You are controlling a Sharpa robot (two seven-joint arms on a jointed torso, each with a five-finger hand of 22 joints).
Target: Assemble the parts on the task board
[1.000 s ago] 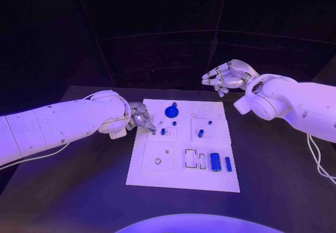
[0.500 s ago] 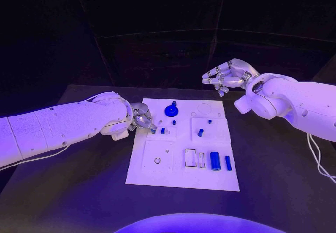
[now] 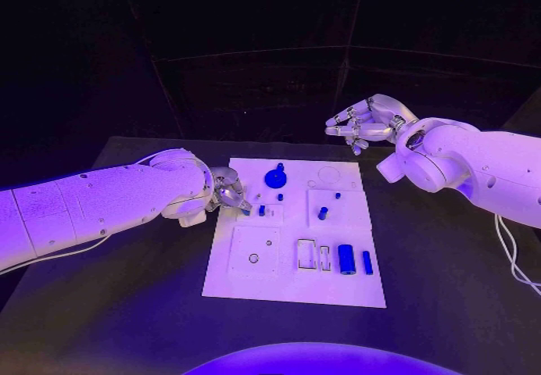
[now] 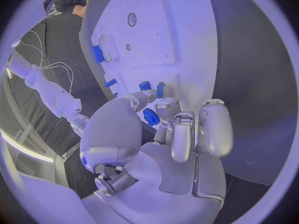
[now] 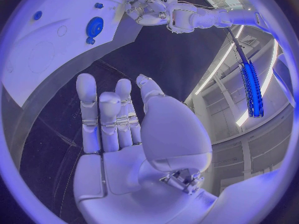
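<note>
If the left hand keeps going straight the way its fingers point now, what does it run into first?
Probably the task board itself: the left hand holds a small blue part with fingertips aimed down at the board's left edge, near another small blue peg. Depth is uncertain.

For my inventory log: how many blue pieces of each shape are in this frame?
Round disc: 1
Thick cylinder: 1
Slim bar: 1
Small pegs on the board: 4
Small peg pinched by the left hand: 1
Total: 8

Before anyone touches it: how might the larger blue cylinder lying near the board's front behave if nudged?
The larger blue cylinder lies on its side on the flat task board, so it would probably roll. It looks rigid, smooth and probably light.
</note>
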